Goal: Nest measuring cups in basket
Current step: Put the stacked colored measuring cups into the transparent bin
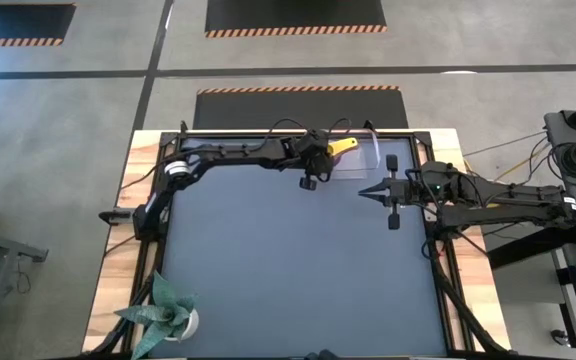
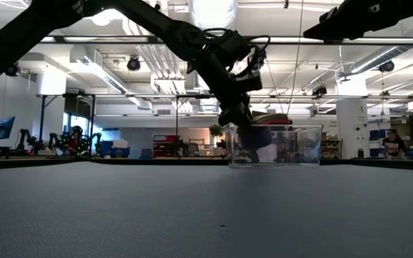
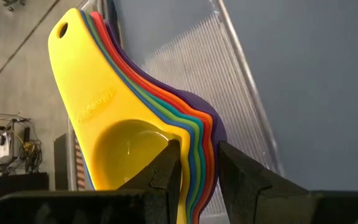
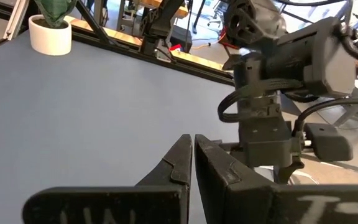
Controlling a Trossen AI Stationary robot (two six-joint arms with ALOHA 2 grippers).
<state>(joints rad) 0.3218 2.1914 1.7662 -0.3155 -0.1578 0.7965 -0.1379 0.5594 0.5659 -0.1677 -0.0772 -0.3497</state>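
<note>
The measuring cups (image 3: 123, 118) are nested into one stack, yellow innermost and purple outermost, with their flat handles fanned together. My left gripper (image 3: 194, 165) is shut on this stack at the table's far middle, over the left end of the clear basket (image 2: 292, 147). In the high view the yellow handle (image 1: 343, 146) sticks out from the gripper over the basket (image 1: 368, 160). In the low view the stack's bowl (image 2: 260, 140) shows through the basket's wall and the handles (image 2: 271, 117) rise above its rim. My right gripper (image 1: 366, 190) hovers shut near the table's right edge, holding nothing. My left gripper pinches the stacked bowl walls (image 3: 194, 143) between its two fingers, one finger (image 3: 166, 165) inside the yellow bowl and the other (image 3: 241, 177) outside the purple one. The fingers slant down from the table's left. The stack is tilted, handles upward; whether its bottom rests on the basket floor I cannot tell.
A potted plant (image 1: 168, 312) stands at the table's near left corner. The grey table top (image 1: 288, 270) stretches between the arms and the near edge. The right arm's body (image 1: 488, 205) reaches in across the right edge.
</note>
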